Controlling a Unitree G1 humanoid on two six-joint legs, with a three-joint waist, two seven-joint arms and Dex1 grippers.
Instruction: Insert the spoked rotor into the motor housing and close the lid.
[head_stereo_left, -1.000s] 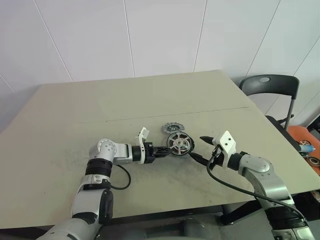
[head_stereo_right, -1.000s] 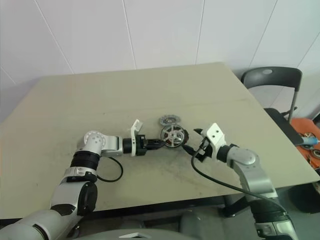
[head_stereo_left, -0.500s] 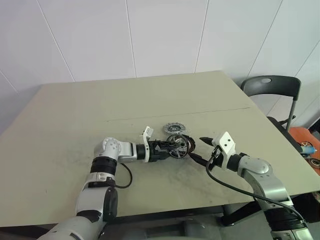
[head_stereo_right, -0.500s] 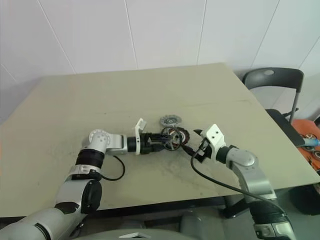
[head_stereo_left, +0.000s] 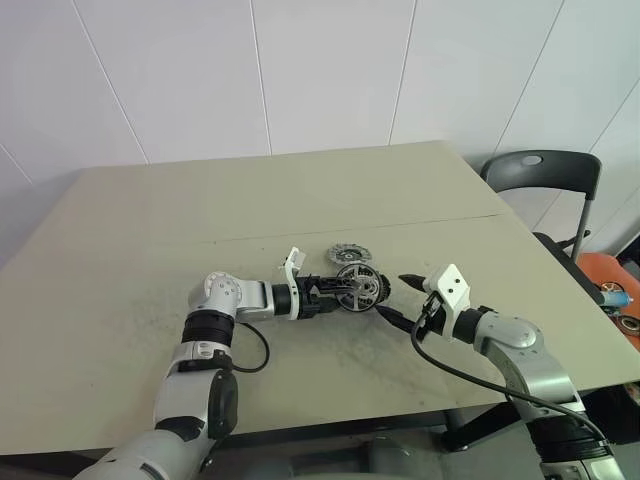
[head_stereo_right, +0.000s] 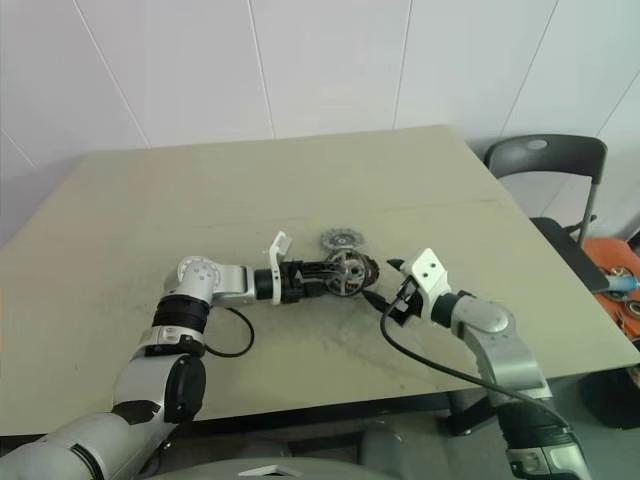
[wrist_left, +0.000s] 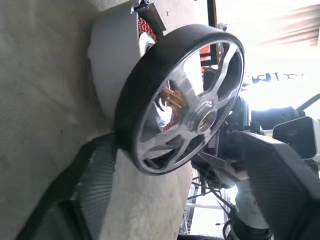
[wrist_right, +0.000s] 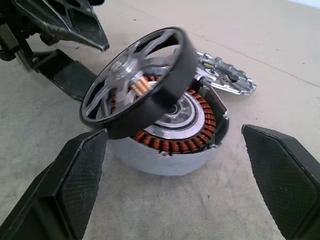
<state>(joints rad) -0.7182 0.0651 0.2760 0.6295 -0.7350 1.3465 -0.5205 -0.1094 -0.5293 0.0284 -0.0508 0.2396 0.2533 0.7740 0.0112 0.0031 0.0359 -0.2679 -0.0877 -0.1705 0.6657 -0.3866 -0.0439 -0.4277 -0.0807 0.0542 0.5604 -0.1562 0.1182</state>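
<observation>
My left gripper (head_stereo_left: 322, 294) reaches in from the side toward the spoked rotor (wrist_right: 137, 82), its fingers spread on either side of the rim; I cannot tell whether either pad is pressing on it. The rotor sits tilted on the motor housing (wrist_right: 172, 142): the edge nearest my left fingers hangs low, the far edge is raised above the copper windings, and part of the winding ring is exposed on the side toward my right fingers. My right gripper (head_stereo_left: 397, 296) waits just beside the housing with its fingers (wrist_right: 280, 170) at full spread and holding nothing, one each side of the puck.

To seat it well, I judge the rotor must come level first, so its hub lines up over the housing's centre, then go straight down. Pushing while it is cocked could jam the rim against the windings or skid the housing across the table (head_stereo_left: 150, 220). Steadying the housing with my right fingers would help.

Count: one rotor, one housing, one lid (head_stereo_left: 346, 254) lying flat on the table just beyond the housing, away from both grippers, and two grippers.
</observation>
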